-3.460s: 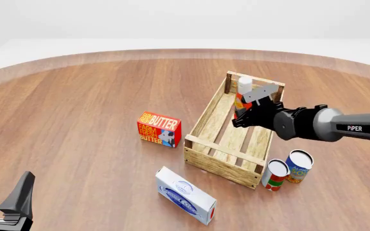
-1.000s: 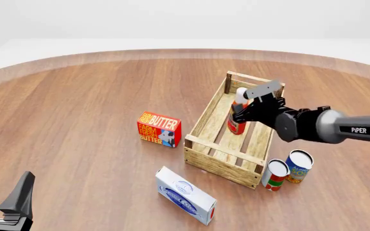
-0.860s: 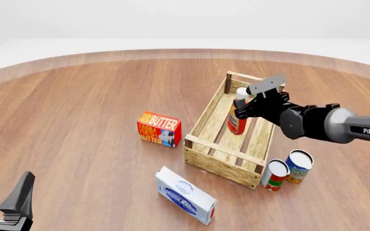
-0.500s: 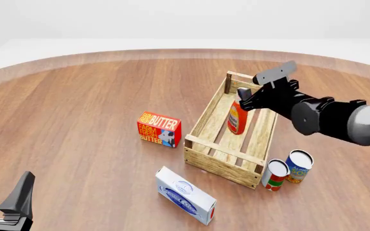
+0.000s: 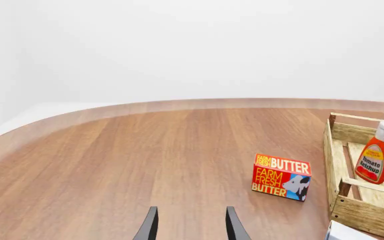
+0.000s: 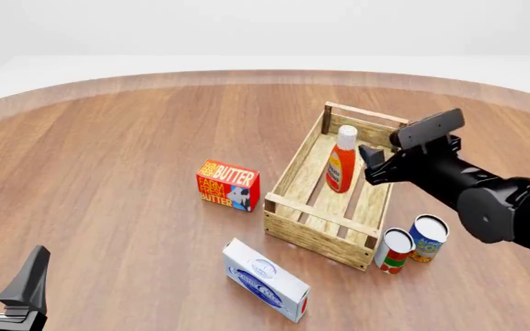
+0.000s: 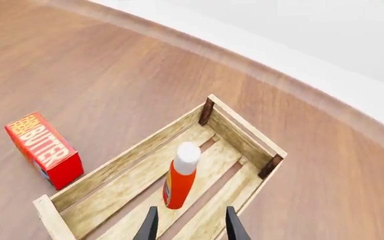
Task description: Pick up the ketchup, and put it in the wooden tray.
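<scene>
While my right jaws [image 6: 372,160] stand parted with nothing between them, I see the ketchup [image 6: 341,158] upright on the slats of the wooden tray [image 6: 295,222], just ahead of the fingertips [image 7: 150,227] and clear of them. From the wrist camera, the bottle's white cap sits beyond the open gap, its base on the tray floor. My left jaws [image 5: 189,227] also stand apart and empty, low over the bare surface [image 6: 108,152], with the butter box [image 5: 281,177] well ahead of them.
</scene>
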`<control>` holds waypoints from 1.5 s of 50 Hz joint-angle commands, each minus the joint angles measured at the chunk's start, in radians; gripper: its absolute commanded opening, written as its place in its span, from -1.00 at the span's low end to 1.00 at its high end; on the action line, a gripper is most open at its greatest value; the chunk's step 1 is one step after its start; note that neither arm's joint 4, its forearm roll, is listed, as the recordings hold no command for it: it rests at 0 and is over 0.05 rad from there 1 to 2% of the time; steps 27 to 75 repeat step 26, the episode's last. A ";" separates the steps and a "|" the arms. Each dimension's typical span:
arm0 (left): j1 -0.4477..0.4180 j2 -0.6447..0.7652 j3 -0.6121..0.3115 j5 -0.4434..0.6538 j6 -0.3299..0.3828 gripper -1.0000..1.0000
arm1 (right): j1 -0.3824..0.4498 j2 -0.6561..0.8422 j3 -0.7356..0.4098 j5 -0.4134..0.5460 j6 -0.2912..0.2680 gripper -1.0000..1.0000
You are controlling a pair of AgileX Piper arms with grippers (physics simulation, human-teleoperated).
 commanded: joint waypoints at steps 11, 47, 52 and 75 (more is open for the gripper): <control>0.000 0.000 0.000 0.000 0.000 1.00 | 0.025 -0.430 0.320 0.090 0.032 1.00; 0.000 0.000 0.000 0.000 0.000 1.00 | -0.008 -0.889 0.508 0.360 0.081 1.00; 0.000 0.000 0.000 0.000 0.000 1.00 | -0.008 -0.889 0.508 0.360 0.081 1.00; 0.000 0.000 0.000 0.000 0.000 1.00 | -0.008 -0.889 0.508 0.360 0.081 1.00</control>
